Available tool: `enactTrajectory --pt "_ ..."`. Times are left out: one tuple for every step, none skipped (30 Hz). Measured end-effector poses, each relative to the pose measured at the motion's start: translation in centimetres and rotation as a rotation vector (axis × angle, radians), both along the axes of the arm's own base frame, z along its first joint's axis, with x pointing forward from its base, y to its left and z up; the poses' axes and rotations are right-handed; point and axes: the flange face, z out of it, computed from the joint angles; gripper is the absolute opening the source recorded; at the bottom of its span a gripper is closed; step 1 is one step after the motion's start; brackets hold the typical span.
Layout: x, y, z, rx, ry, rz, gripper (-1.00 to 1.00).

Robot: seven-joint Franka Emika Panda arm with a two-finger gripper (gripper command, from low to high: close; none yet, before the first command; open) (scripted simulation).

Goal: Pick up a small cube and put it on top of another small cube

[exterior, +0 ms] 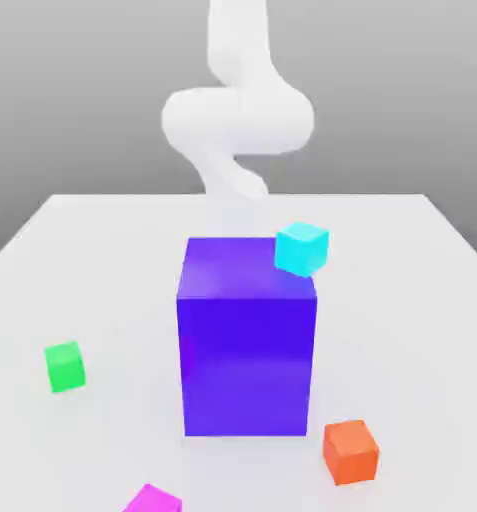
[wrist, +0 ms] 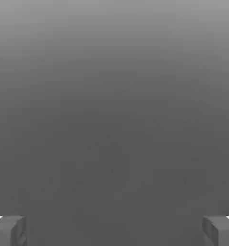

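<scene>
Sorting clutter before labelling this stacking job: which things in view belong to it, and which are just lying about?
Job:
magenta cube, the one to pick up
gripper, open

Possible base (small cubes):
green cube
orange cube
cyan cube

Lying about:
big blue-violet block

Blue-violet block dominated mid-table; small cubes ringed it, open lanes at the sides.

From table centre: large blue-violet block stood tall there, cyan cube at its top corner toward 1 o'clock, whether touching or behind it was unclear. White arm rose behind at 12. Green cube sat well apart at 9, orange cube near at 5, small cube at 7 by the table edge. 3 and 10 o'clock lay open. Fingertips stood wide apart, plain grey between them.
</scene>
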Motion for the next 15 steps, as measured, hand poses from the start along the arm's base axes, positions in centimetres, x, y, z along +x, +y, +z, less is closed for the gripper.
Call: enactTrajectory --pt "1.4 -0.2 -1.3 0.006 0.027 -0.015 0.0" --pt "2.6 -0.5 -2.7 0.012 0.053 -0.029 0.0" --pt "3.8 -0.8 -4.1 0.017 0.078 -0.043 0.0" --pt "5.0 -1.0 -5.4 0.023 0.103 -0.057 0.0" --pt "6.0 -1.3 -6.9 0.028 0.128 -0.071 0.0" --pt "7.1 -1.6 -8.3 0.034 0.153 -0.085 0.0" --pt "8.0 -1.9 -9.8 0.04 0.178 -0.099 0.0" --pt "8.9 -2.2 -11.4 0.045 0.202 -0.113 0.0" --pt "9.8 -2.6 -12.9 0.051 0.227 -0.127 0.0" --pt "10.6 -2.9 -14.5 0.057 0.252 -0.141 0.0" --pt "11.4 -3.2 -16.2 0.063 0.276 -0.155 0.0" --pt "12.0 -3.6 -17.8 0.069 0.3 -0.17 0.0" --pt "12.7 -3.9 -19.5 0.075 0.325 -0.184 0.0" --pt "13.2 -4.3 -21.2 0.081 0.349 -0.198 0.0" --pt "13.8 -4.6 -22.9 0.086 0.374 -0.212 0.0"
